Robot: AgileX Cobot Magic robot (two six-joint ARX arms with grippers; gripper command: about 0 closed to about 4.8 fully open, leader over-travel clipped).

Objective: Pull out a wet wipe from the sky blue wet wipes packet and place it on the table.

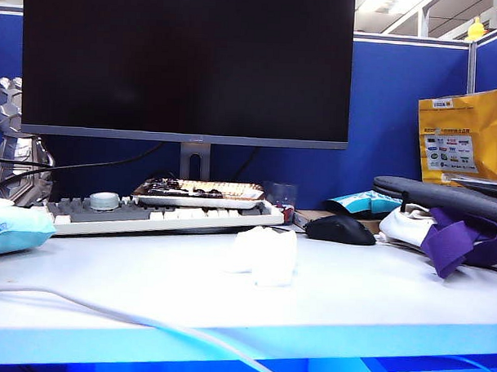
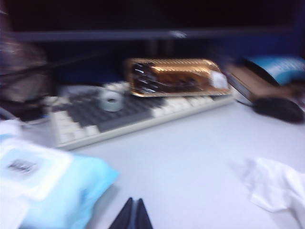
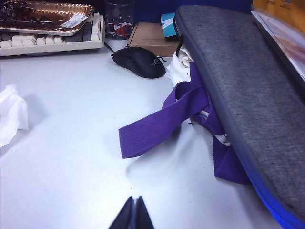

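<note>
Wipe [image 1: 265,255] lies crumpled on table [image 1: 147,288], mid-desk, apart from packet [image 1: 14,228] | left gripper [image 2: 133,217] closed, empty, near packet | right gripper [image 3: 133,214] closed (idle) | step: retreat clear, wipe undisturbed.

Left pincer [image 2: 132,214]: seen only in the left wrist view, two dark fingertips pressed together to a closed point with nothing between them, hanging above the table [image 2: 190,157] and touching nothing; that view is blurred. Right pincer [image 3: 132,213]: seen only in the right wrist view, dark fingertips likewise closed tip to tip and empty, held above the table surface, sharply in focus. Neither arm nor pincer appears in the exterior view.
</note>
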